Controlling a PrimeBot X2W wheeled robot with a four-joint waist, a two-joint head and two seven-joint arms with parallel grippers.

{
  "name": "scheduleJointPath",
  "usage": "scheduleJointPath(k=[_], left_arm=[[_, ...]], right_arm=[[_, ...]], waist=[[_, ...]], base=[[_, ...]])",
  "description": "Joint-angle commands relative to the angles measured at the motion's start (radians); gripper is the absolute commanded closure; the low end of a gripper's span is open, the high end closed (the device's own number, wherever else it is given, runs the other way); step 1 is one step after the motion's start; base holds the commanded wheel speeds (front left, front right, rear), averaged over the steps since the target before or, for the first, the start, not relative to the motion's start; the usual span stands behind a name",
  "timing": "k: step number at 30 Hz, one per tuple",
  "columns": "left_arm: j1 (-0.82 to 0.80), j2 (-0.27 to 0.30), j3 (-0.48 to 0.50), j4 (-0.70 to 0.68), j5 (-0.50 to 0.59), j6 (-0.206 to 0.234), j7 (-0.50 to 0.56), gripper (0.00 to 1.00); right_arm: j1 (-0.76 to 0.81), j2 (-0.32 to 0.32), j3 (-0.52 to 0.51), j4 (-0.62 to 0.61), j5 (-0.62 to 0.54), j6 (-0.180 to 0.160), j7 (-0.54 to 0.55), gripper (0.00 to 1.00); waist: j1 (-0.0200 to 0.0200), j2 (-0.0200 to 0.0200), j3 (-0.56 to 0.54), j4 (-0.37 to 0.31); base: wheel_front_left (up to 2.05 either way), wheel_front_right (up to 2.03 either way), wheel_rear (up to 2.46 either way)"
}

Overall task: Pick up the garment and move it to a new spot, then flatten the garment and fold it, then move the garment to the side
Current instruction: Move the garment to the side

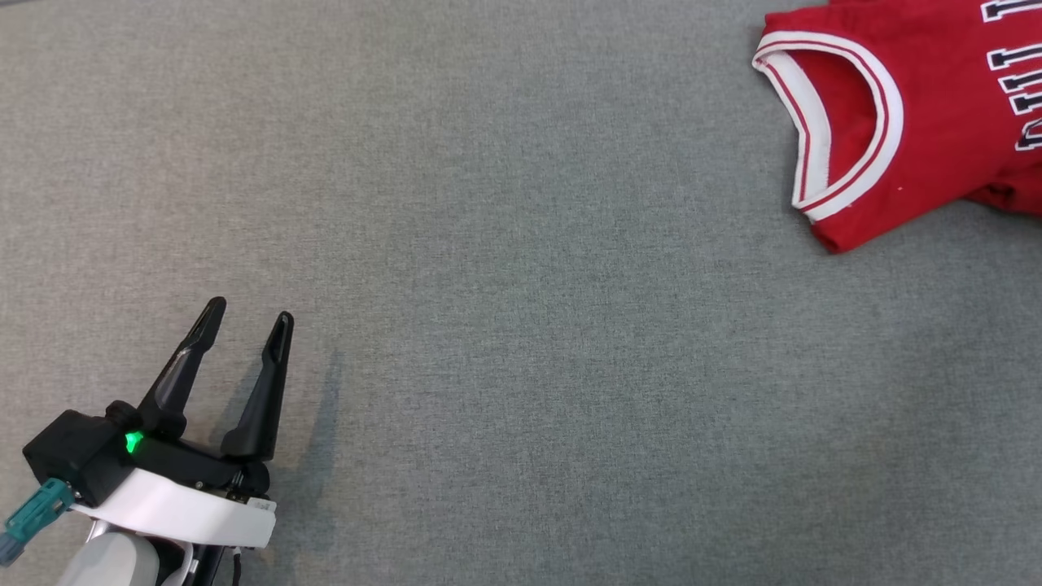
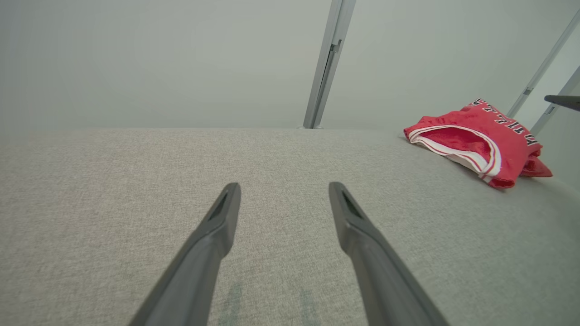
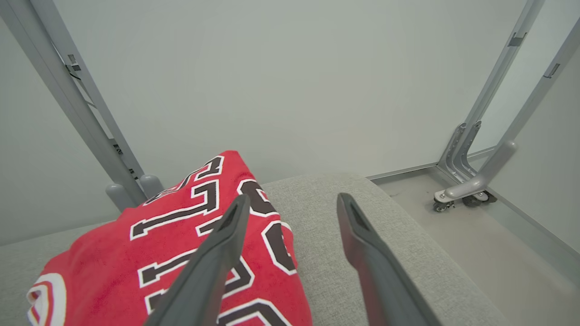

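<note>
From my station I see the red basketball jersey lying on the grey fabric-covered bench, at the bench's far right corner. It is doubled over on itself in a low bundle. A white opening with red stripes faces the middle of the bench, and the black letters edged in white lie on top. In the head view, part of the jersey is cut off by the frame.

My left pincer hangs over the near left part of the bench, well apart from the jersey. Its two dark fingers are spread wide with nothing between them, and its shadow falls on the bench cloth just beside it. In the left wrist view that pincer points across the bare bench, with the jersey near the bench's far right edge.

My right pincer is over the right end of the bench, fingers apart and gripping nothing. One finger crosses in front of the jersey. I cannot tell whether it touches the cloth. The other finger is over bare bench.

Past the bench's end are the floor and a grey frame foot on casters.
</note>
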Motion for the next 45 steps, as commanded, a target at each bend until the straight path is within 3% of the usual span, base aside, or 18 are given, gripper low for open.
scheduleJointPath(k=[1,8,14,22,29,37,45], left_arm=[[-0.012,-0.001,0.002,0.005,-0.004,-0.001,0.0,0.0],[0.025,-0.045,0.021,0.039,0.012,-0.001,0.0,0.0],[0.082,-0.097,0.067,0.069,0.045,0.0,0.0,0.0],[0.165,-0.146,0.158,0.055,0.088,0.039,0.0,0.0],[0.205,-0.166,0.238,0.024,0.104,0.05,0.001,0.0],[0.226,-0.199,0.246,0.014,0.095,0.031,0.001,0.0],[0.246,-0.225,0.239,0.066,0.13,0.011,0.0,0.0]], right_arm=[[0.03,-0.012,-0.022,0.006,-0.034,0.0,-0.012,0.0],[0.114,0.031,-0.149,0.003,-0.238,0.0,-0.039,0.0],[0.194,0.138,-0.174,-0.076,-0.303,0.0,-0.05,0.0],[0.384,0.258,-0.024,-0.328,-0.18,0.0,-0.05,0.0],[0.608,0.247,0.129,-0.58,-0.004,0.0,-0.049,0.0],[0.847,0.246,0.153,-0.8,0.077,0.0,-0.032,0.0],[1.048,0.257,0.135,-0.927,0.03,0.0,-0.043,0.0]], waist=[[0.0,0.0,-0.014,0.008],[0.0,0.0,-0.137,0.008],[0.0,0.0,-0.29,-0.014],[0.0,0.0,-0.435,-0.048],[0.0,0.0,-0.482,-0.054],[0.0,0.0,-0.507,-0.036],[0.0,0.0,-0.513,-0.015]], base=[[0.0,0.0,0.0],[0.0,0.0,0.0],[0.0,0.0,0.0],[0.0,0.0,0.0],[0.0,0.0,0.0],[0.0,0.0,0.0],[0.0,0.0,0.0]])
